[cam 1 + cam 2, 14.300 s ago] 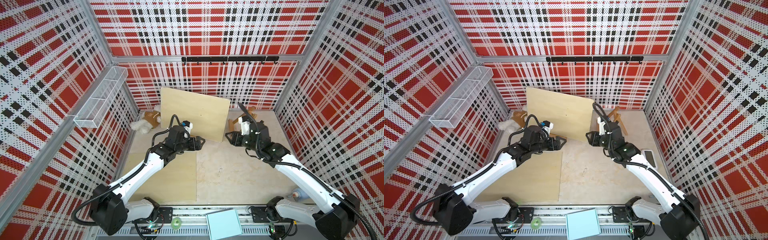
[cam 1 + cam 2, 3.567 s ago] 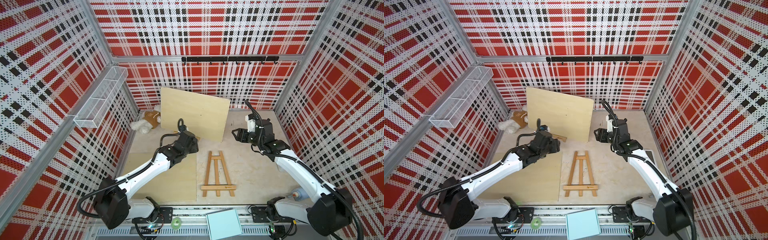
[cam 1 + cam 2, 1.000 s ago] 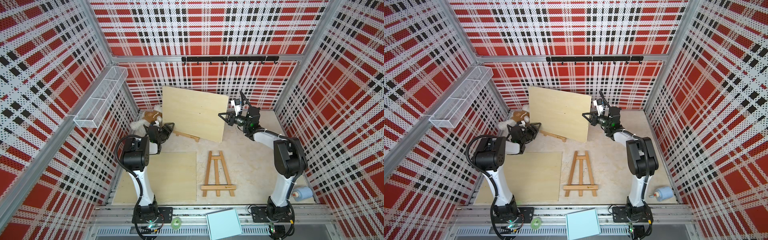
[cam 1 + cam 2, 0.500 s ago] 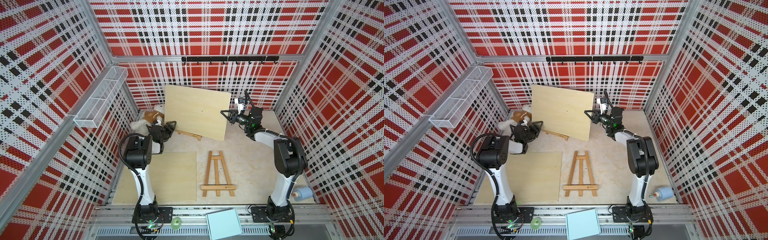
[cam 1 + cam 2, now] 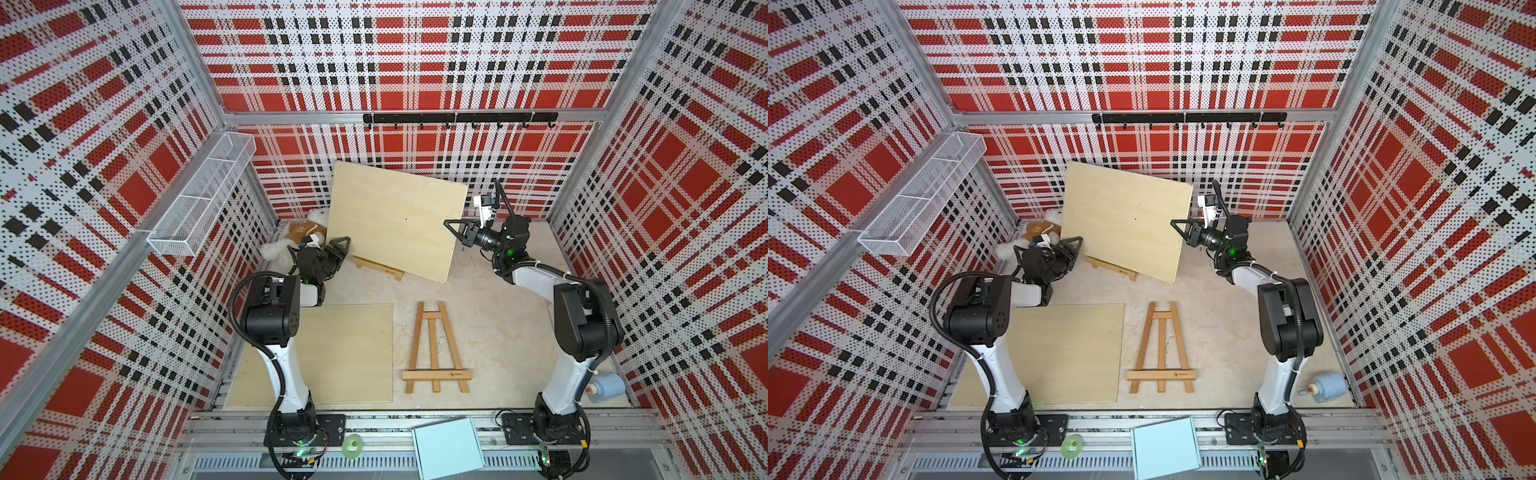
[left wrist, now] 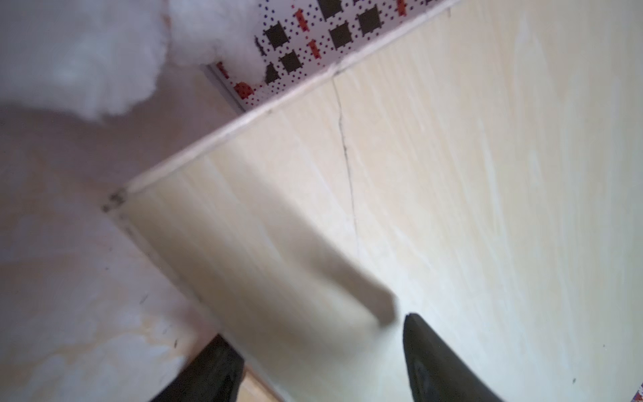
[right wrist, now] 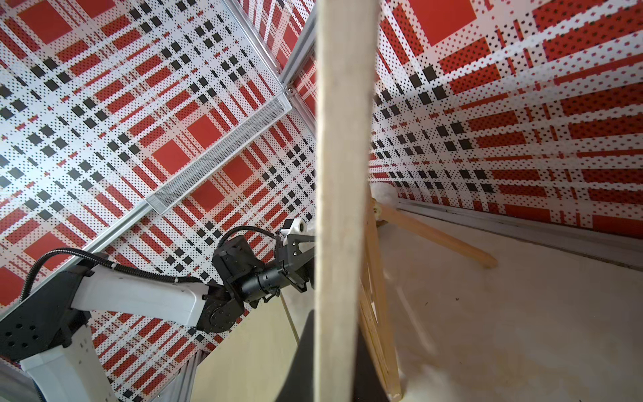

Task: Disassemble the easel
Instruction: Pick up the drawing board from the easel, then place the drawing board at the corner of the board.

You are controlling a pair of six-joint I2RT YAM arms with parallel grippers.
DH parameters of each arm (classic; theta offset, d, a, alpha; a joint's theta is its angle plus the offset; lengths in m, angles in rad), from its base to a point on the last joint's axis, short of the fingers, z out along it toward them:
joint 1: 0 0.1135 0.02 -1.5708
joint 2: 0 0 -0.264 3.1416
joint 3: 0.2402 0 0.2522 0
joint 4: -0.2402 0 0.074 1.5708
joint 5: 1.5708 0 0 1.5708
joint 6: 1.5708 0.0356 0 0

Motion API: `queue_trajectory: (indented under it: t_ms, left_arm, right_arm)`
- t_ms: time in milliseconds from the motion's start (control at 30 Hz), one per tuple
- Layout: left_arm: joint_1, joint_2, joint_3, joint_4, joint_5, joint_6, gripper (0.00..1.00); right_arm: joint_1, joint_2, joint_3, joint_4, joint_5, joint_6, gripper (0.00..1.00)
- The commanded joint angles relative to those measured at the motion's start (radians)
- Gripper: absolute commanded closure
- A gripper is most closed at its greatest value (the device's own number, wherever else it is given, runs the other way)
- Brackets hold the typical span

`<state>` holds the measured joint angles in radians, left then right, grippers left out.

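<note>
The board [image 5: 395,220], upper centre of the frame, has shifted up and rightward on the standing easel [image 5: 379,268] within the last second. The right gripper [image 5: 455,233] is clamped tight on its right edge. The left gripper [image 5: 340,249] straddles its bottom edge, jaws wide and holding nothing. The board seems to be coming off.

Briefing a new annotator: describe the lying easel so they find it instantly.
On the table, near the front edge, beside the flat board, lies a wooden A-frame easel, apex toward the back wall. Unlike the other easel, standing behind the tilted board, it lies flat and bare.
</note>
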<state>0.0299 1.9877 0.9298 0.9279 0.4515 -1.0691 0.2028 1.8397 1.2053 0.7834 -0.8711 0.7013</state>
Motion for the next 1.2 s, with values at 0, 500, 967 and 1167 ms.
queue_trajectory:
  t_ms: [0, 500, 967, 1167]
  left_arm:
    - [-0.013, -0.076, 0.000, 0.161, 0.029, -0.010, 0.27]
    - [-0.137, -0.346, -0.019, 0.120, 0.073, 0.007, 0.28]
    - [-0.340, -0.631, -0.052, -0.012, -0.020, 0.048, 0.36]
    - [-0.426, -0.665, -0.043, 0.006, -0.038, 0.035, 0.44]
  right_arm:
    - [0.024, -0.127, -0.003, 0.204, -0.056, 0.056, 1.00]
    - [0.047, -0.383, -0.212, 0.227, 0.159, 0.129, 1.00]
    - [0.053, -0.560, -0.328, 0.058, 0.312, 0.204, 1.00]
    - [0.052, -0.592, -0.366, 0.081, 0.341, 0.254, 1.00]
